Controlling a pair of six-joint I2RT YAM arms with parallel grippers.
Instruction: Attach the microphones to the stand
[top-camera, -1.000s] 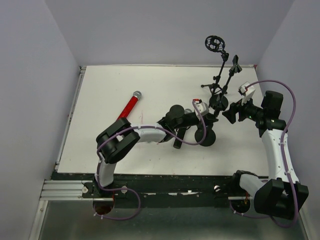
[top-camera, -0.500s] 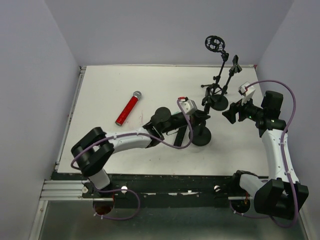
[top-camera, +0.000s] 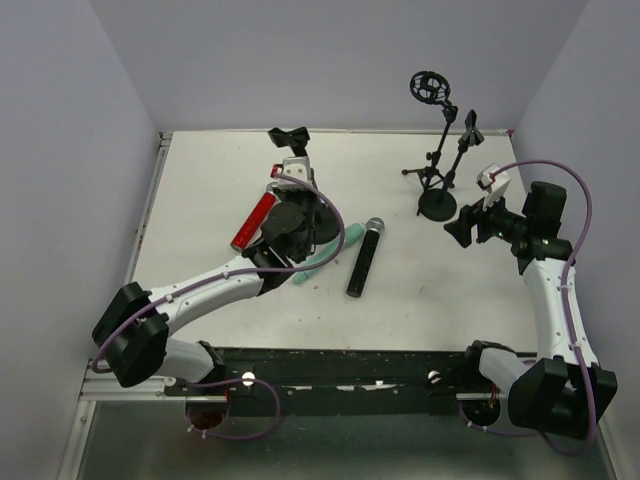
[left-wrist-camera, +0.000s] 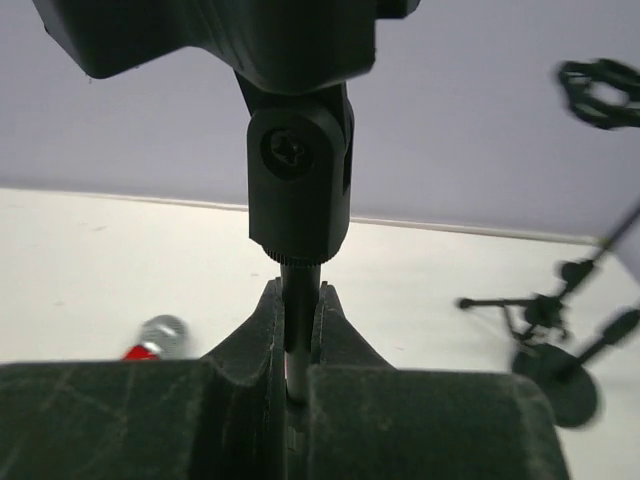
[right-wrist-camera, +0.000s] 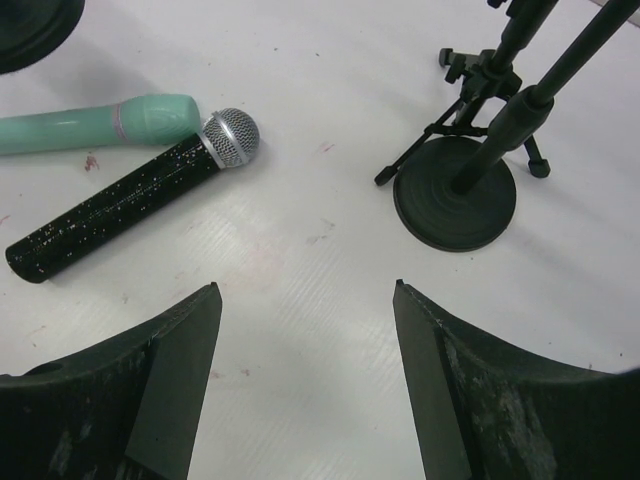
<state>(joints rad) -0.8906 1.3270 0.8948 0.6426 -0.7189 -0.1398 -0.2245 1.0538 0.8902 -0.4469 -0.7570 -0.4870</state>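
At left-centre of the table, a small stand is now held upright by the left gripper, whose jaws are clamped tight on the thin post just under the clip joint. A second ago this stand and the left arm were seen at centre-right, near the two other stands; it is now carried across to just beside the red microphone. Its base is lifted clear of the table. With the arm moved, the mint-green microphone and the black microphone are uncovered, lying side by side mid-table, the green one partly under the arm. The right gripper is unchanged: jaws spread wide, nothing held, hovering near the round base at right rear. All three microphones are flat on the table and no clip is filled, so the task is judged barely started. The stand is likely being staged beside the microphones for loading. A firm, steady stand is needed before any microphone is pushed into the clip.
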